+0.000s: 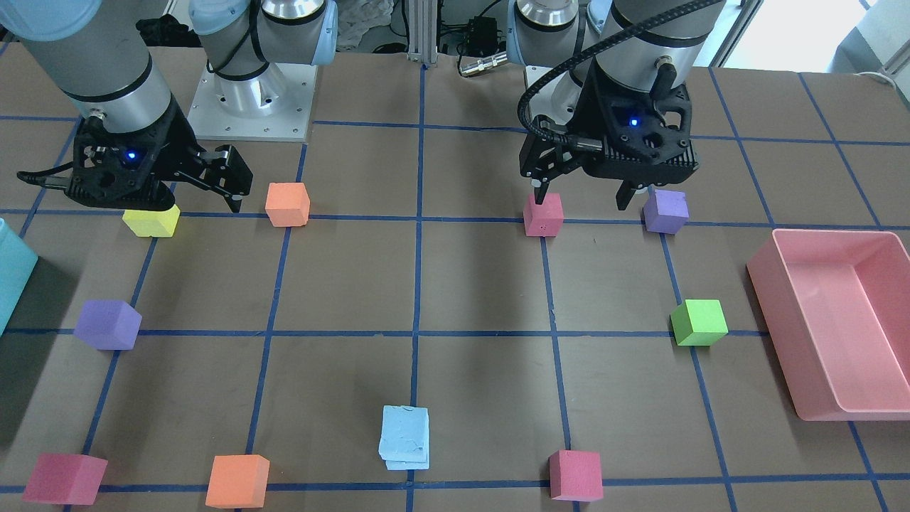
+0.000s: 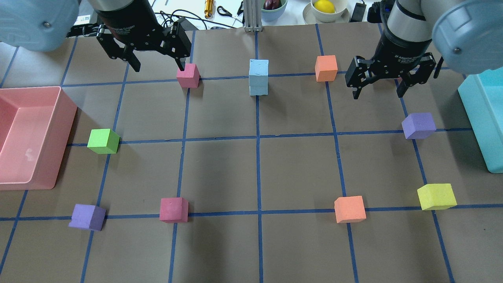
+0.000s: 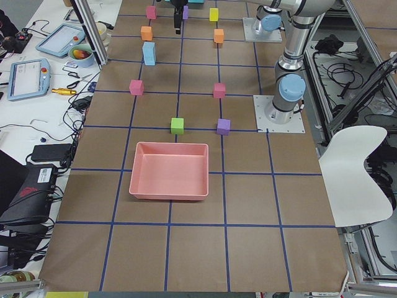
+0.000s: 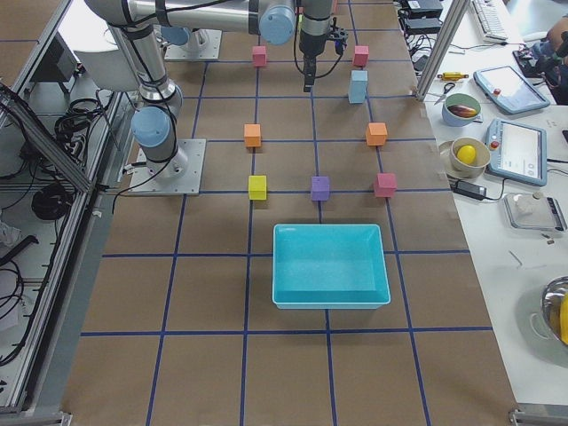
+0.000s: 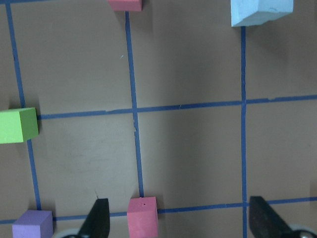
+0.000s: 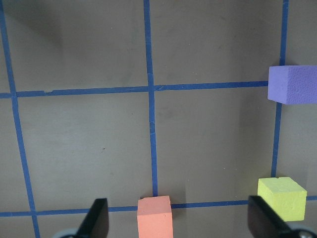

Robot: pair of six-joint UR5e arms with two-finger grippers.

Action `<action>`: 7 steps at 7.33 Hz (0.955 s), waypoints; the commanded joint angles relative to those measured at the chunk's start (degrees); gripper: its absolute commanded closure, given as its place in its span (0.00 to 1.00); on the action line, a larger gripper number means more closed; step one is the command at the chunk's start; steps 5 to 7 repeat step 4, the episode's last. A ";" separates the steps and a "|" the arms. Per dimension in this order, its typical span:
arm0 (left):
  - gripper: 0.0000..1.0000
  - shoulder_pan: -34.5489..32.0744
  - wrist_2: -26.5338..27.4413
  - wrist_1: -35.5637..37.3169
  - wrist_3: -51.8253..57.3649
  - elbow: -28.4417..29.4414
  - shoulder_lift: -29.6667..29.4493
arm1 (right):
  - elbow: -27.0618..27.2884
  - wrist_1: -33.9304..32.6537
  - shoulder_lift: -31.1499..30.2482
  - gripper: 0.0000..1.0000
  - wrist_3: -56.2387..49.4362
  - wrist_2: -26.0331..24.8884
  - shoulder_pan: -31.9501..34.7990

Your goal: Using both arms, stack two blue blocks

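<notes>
The two pale blue blocks [image 2: 258, 77] stand stacked one on the other at the far middle of the table. The stack also shows in the front view [image 1: 404, 435], where the lower block peeks out slightly. The top of the stack shows in the left wrist view [image 5: 260, 11]. My left gripper [image 2: 158, 66] is open and empty, raised over the left of the middle row, well apart from the stack [image 1: 583, 200] [image 5: 181, 220]. My right gripper [image 2: 378, 94] is open and empty, raised over the right of the middle row.
A pink bin [image 2: 63, 141] stands at the left edge and a teal bin [image 2: 481, 118] at the right edge. Pink [image 2: 188, 75], orange [image 2: 326, 68], green [image 2: 103, 141], purple [image 2: 419, 125], yellow [image 2: 436, 196] and other cubes lie scattered on the grid.
</notes>
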 commanded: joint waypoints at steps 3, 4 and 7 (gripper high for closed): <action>0.00 0.99 3.01 1.50 0.10 -1.23 1.48 | -0.72 0.89 -1.20 0.00 0.12 1.08 0.12; 0.00 0.82 3.03 1.33 0.01 -1.75 1.83 | -0.72 0.98 -1.38 0.00 0.12 1.25 0.30; 0.00 0.82 3.03 1.33 0.01 -1.75 1.83 | -0.72 0.98 -1.38 0.00 0.12 1.25 0.30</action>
